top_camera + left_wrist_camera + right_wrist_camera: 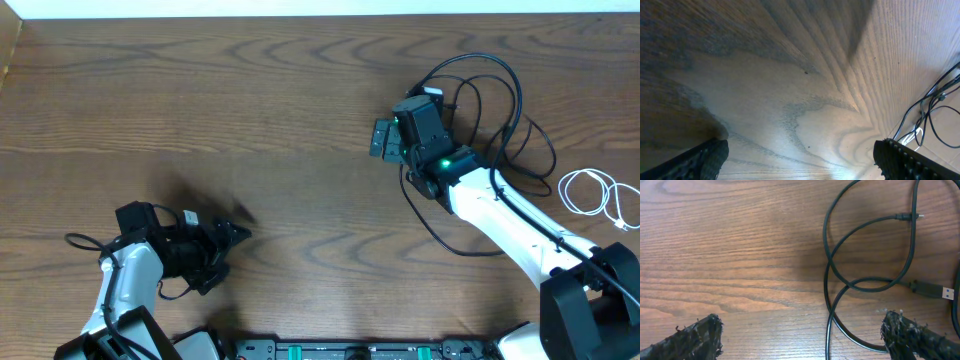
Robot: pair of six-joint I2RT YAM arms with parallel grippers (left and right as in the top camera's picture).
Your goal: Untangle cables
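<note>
The long black cable (519,95) lies in overlapping loops at the table's back right. In the right wrist view its loops (824,232) cross each other, with a small plug (910,216) and a USB plug (936,290) showing. My right gripper (385,140) hovers at the left side of those loops. It is open and empty (802,340), with a strand of the black cable running between its fingers on the table. The shorter white cable (562,190) lies coiled at the right edge, beside the black loops. My left gripper (232,240) is open and empty (800,160) over bare wood at the front left.
The wooden table (250,110) fills the view. The right arm's white link (500,215) stretches from the front right over part of the black cable. The far cables show small in the left wrist view (935,97). The left arm's own wiring (85,242) loops beside its wrist.
</note>
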